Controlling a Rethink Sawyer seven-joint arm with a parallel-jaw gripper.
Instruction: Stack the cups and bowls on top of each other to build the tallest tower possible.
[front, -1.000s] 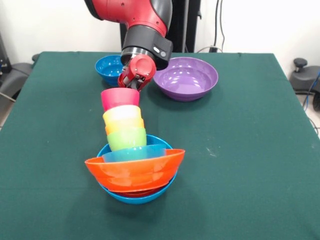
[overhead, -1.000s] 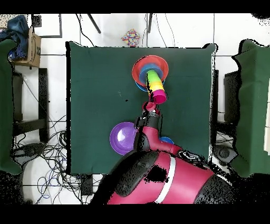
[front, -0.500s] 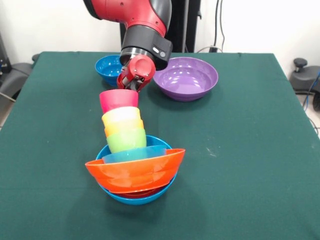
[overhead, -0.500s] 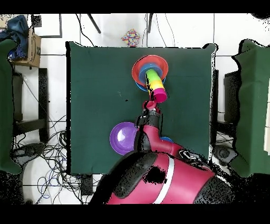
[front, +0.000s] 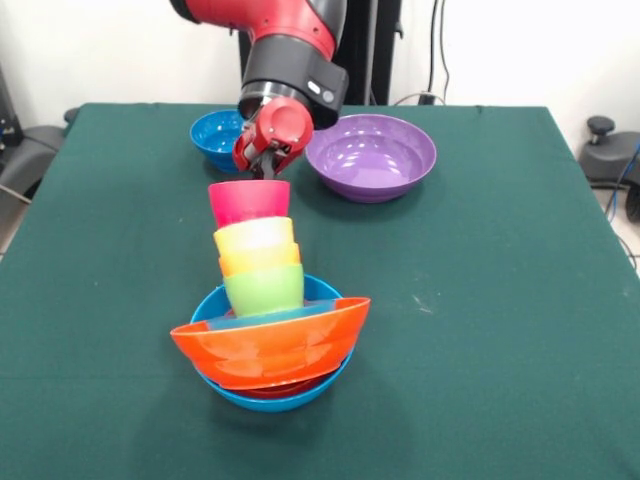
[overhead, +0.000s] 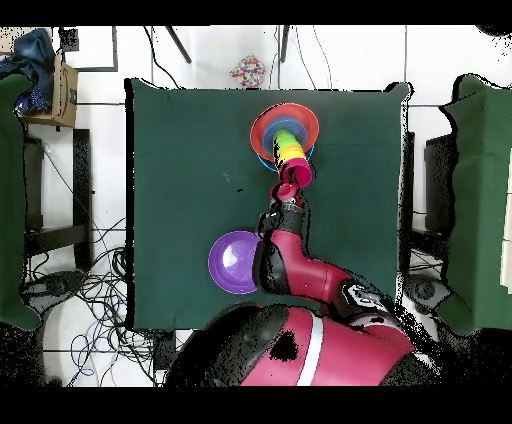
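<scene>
Gripper (front: 262, 168) at upper centre pinches the far rim of the glossy magenta-pink plastic cup (front: 249, 202), apparently steadying it atop the nested tower (front: 265, 300).

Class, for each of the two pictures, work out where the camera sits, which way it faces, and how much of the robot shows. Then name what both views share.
Front view: across the table, facing the robot; the arm descends from above, gripper just over the pink cup topping the tower.
Overhead view: above the table, looking straight down; the arm reaches up from the bottom edge.
Shared: tower, gripper, purple bowl, green table.
</scene>
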